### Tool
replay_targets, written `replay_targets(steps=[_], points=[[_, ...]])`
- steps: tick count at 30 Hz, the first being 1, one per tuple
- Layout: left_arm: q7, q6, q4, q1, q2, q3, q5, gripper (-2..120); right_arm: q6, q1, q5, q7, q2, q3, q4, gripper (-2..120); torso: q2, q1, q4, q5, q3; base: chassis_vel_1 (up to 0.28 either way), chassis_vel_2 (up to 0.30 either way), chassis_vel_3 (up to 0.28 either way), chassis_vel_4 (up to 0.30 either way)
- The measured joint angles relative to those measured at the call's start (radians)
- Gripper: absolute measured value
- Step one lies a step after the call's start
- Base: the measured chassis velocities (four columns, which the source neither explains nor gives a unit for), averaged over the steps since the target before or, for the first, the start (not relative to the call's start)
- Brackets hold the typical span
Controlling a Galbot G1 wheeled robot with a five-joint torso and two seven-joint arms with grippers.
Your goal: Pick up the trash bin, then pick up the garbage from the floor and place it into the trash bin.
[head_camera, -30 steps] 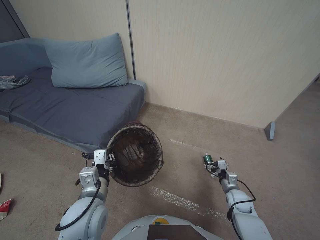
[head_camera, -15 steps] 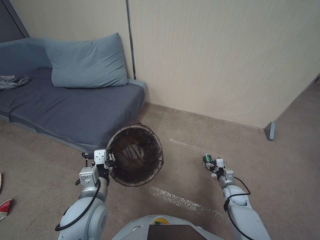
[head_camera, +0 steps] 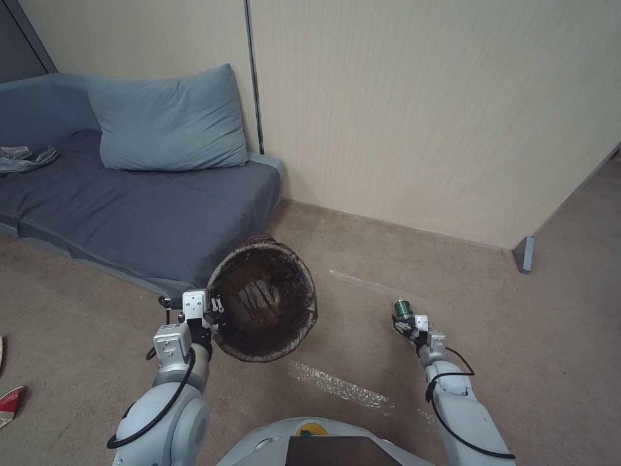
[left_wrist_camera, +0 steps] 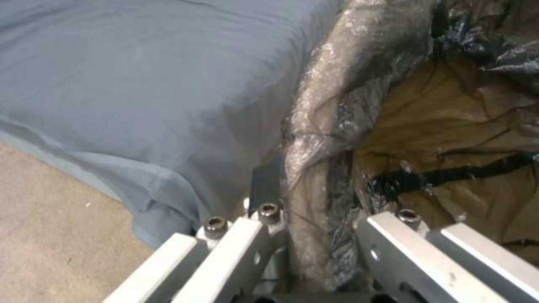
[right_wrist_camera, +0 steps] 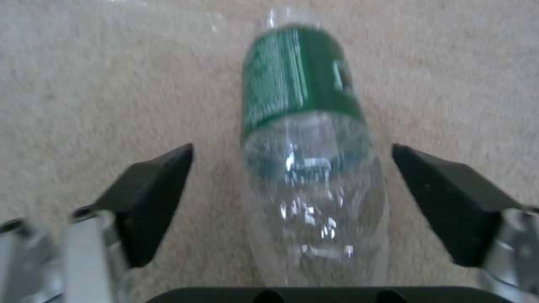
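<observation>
The trash bin [head_camera: 284,336], lined with a dark crinkled bag, hangs tilted above the carpet beside the sofa, its mouth facing up at me. My left gripper [head_camera: 211,318] is shut on its near-left rim; the left wrist view has the bag-covered rim [left_wrist_camera: 331,126] pinched between the fingers [left_wrist_camera: 269,235]. One piece of garbage, a clear bottle with a green label [head_camera: 403,309], lies on the carpet to the right. My right gripper [head_camera: 401,322] is low over it and open. In the right wrist view the bottle [right_wrist_camera: 306,139] lies between the black fingertips [right_wrist_camera: 151,198], which stand apart from it.
A blue-grey sofa [head_camera: 129,207] with a pillow [head_camera: 162,123] stands at the left, close behind the bin. A beige wall runs across the back, with a corner post [head_camera: 524,254] at the right. A red scrap [head_camera: 10,401] lies at the left edge. Shiny strips [head_camera: 336,385] mark the carpet.
My right arm has drawn in to the left and lowered, bringing its gripper closer around the bottle. The bottle, the bin and the left arm have stayed put.
</observation>
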Motion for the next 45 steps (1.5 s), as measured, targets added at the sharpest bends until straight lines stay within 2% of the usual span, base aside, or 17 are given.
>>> replay_targets(steps=[7, 10, 11, 16, 18, 33, 38, 40, 41, 42, 44, 45], points=[[0.0, 0.0, 0.0, 0.0, 0.0, 0.0, 0.0, 0, 0.047, 0.025, -0.016, -0.001, 0.003, 0.018, -0.1, 53, 0.0, 0.0, 0.0001, 0.0001, 0.0, 0.0, 0.0, 0.0, 0.0], [0.0, 0.0, 0.0, 0.0, 0.0, 0.0, 0.0, 0, 0.051, 0.025, -0.016, -0.001, 0.003, 0.019, -0.104, 50, 0.0, 0.0, 0.0001, 0.0, 0.0, 0.0, 0.0, 0.0, 0.0], [0.0, 0.0, 0.0, 0.0, 0.0, 0.0, 0.0, 0, 0.054, 0.025, -0.016, -0.001, 0.003, 0.02, -0.105, 43, 0.0, 0.0, 0.0001, 0.0, 0.0, 0.0, 0.0, 0.0, 0.0], [0.0, 0.0, 0.0, 0.0, 0.0, 0.0, 0.0, 0, 0.057, 0.025, -0.016, -0.001, 0.003, 0.02, -0.107, 36, 0.0, 0.0, 0.0001, 0.0, 0.0, 0.0, 0.0, 0.0, 0.0], [0.0, 0.0, 0.0, 0.0, 0.0, 0.0, 0.0, 0, 0.062, 0.024, -0.016, 0.0, 0.004, 0.021, -0.106, 30, 0.0, 0.0, 0.0002, 0.0, 0.0, 0.0, 0.0, 0.0, 0.0], [0.0, 0.0, 0.0, 0.0, 0.0, 0.0, 0.0, 0, 0.069, 0.01, -0.015, 0.017, 0.005, 0.019, -0.08, 29, 0.0, 0.0, 0.0001, 0.0001, 0.0, 0.0, 0.0, 0.0, 0.0], [0.0, 0.0, 0.0, 0.0, 0.0, 0.0, 0.0, 0, 0.08, -0.035, 0.014, 0.037, 0.004, 0.014, 0.026, 29, 0.0, 0.0, 0.0001, 0.0003, 0.0, 0.0, 0.0, 0.0, 0.0], [0.0, 0.0, 0.0, 0.0, 0.0, 0.0, 0.0, 0, 0.096, -0.101, 0.07, 0.039, 0.004, 0.003, 0.216, 29, 0.0, 0.0, 0.0, -0.0001, 0.0, 0.0, 0.0, 0.0, 0.0], [0.0, 0.0, 0.0, 0.0, 0.0, 0.0, 0.0, 0, 0.096, -0.101, 0.07, 0.039, 0.004, 0.003, 0.216, 29, 0.0, 0.0, 0.0, -0.0001, 0.0, 0.0, 0.0, 0.0, 0.0], [0.0, 0.0, 0.0, 0.0, 0.0, 0.0, 0.0, 0, 0.132, -0.143, 0.104, 0.03, 0.005, -0.006, 0.329, 29, 0.0, 0.0, 0.0003, 0.0, 0.0, 0.0, 0.0, 0.0, 0.0], [0.0, 0.0, 0.0, 0.0, 0.0, 0.0, 0.0, 0, 0.146, -0.156, 0.116, 0.023, 0.005, -0.009, 0.366, 29, 0.0, 0.0, 0.0, 0.0003, 0.0, 0.0, 0.0, 0.0, 0.0], [0.0, 0.0, 0.0, 0.0, 0.0, 0.0, 0.0, 0, 0.168, -0.183, 0.145, 0.003, 0.006, -0.016, 0.448, 29, 0.0, 0.0, 0.0, 0.0003, 0.0, 0.0, 0.0, 0.0, 0.0]])
